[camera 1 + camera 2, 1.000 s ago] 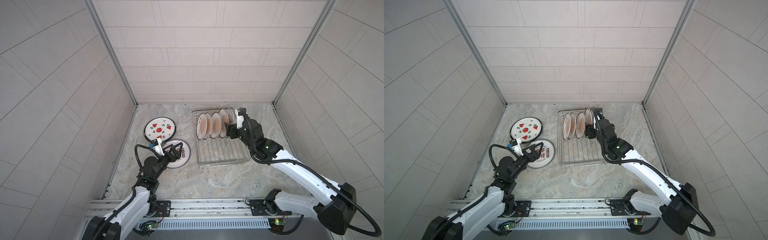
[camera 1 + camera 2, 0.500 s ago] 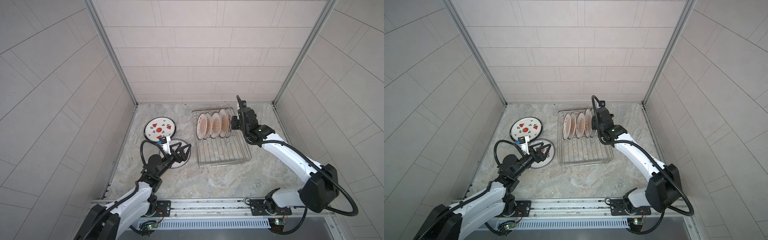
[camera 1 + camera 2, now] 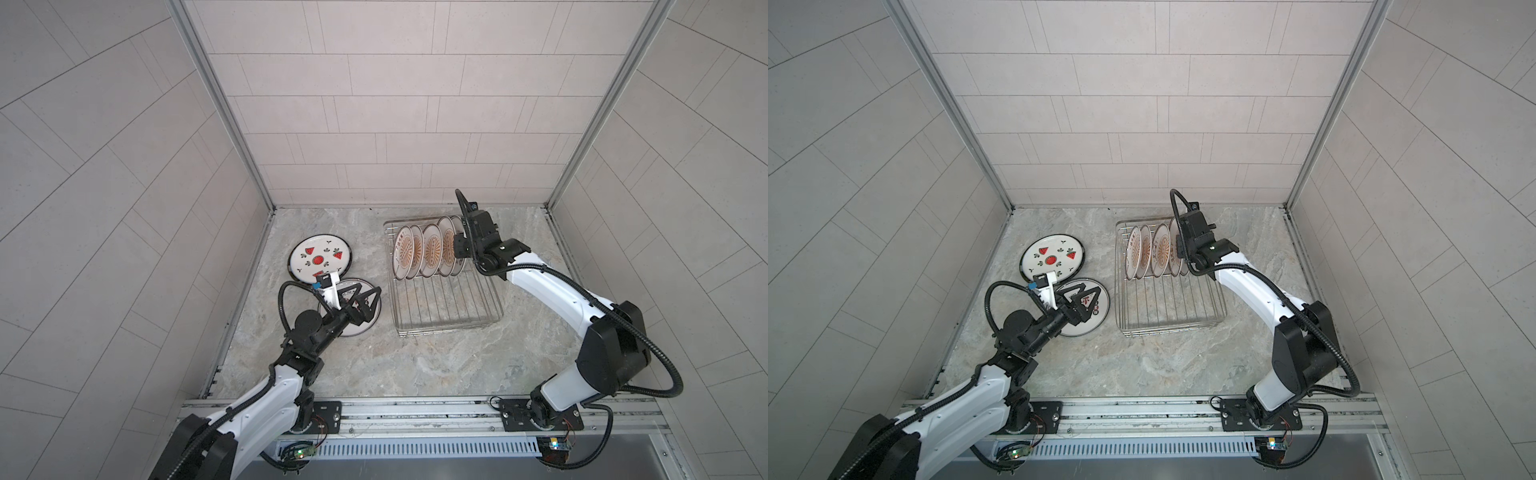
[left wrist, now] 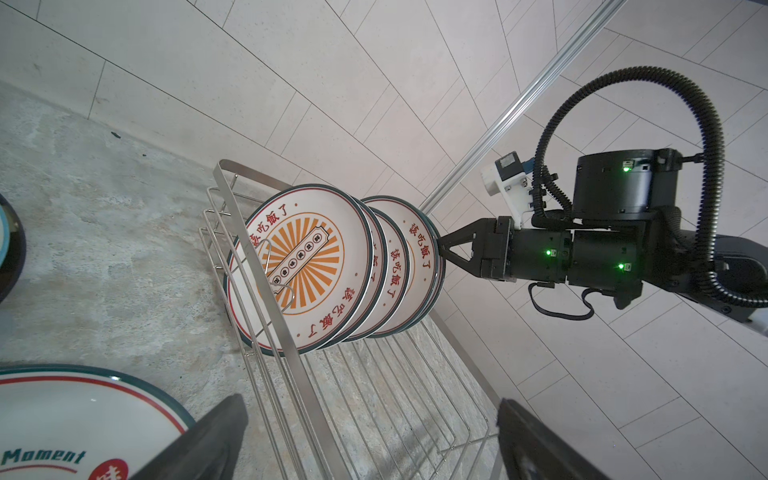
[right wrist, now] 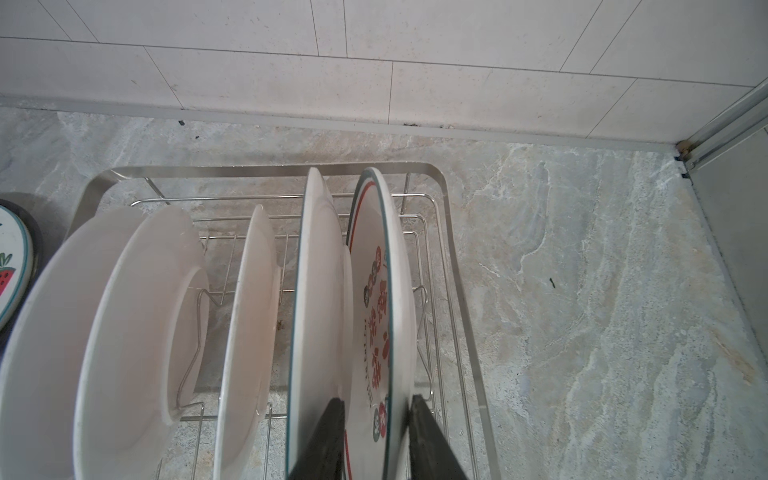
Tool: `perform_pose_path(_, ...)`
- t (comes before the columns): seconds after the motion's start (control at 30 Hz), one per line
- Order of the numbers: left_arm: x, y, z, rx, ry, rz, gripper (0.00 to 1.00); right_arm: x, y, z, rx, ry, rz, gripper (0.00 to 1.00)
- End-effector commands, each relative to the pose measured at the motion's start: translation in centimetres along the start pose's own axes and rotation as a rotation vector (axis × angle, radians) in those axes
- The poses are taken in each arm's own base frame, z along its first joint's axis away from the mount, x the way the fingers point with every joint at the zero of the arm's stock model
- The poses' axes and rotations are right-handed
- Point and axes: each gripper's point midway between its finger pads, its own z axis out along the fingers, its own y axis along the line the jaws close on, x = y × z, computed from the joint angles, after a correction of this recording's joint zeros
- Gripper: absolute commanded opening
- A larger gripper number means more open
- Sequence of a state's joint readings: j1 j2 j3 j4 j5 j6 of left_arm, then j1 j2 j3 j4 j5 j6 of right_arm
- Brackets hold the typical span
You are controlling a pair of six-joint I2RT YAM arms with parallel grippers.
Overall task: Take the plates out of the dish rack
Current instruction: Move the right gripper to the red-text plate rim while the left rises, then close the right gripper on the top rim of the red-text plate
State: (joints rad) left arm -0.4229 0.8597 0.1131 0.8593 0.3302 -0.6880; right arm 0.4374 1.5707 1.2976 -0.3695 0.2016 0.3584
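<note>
Silver wire dish rack [image 3: 453,316] at 1 o'clock on the grey marbled desk [image 3: 415,365]. Round white dark-rimmed plates [image 4: 307,266] stand on edge, row running 9 to 3. Right jaws, narrow, straddle the rim of the 3 o'clock end plate [image 5: 376,316]; firm pinch: cannot tell. Left jaws wide, empty, at the rack's 9.

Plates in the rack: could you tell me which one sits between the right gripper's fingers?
The end plate, last in the row; the right gripper straddles only its rim.
</note>
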Motion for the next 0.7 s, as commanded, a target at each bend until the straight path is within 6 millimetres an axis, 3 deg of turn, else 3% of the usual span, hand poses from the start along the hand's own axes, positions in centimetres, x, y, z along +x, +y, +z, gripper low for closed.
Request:
perform_pose_path(0.0, -0.8, -0.5, 0.3, 0.011, -0.023, 0.010, 1.00, -0.2, 0.0, 0.4, 0.006, 0.012, 0.006, 0.26)
perform_pose_path(0.27, -0.5, -0.4, 0.7, 0.007, -0.011, 0.004, 1.00, 0.5, 0.0, 2.3, 0.037, 0.038, 0.001, 0.26)
perform_pose_path(0.67, -0.1, 0.4, 0.9, -0.024, 0.001, -0.017, 1.00, 0.8, -0.2, 3.4, 0.068, 0.022, 0.028, 0.21)
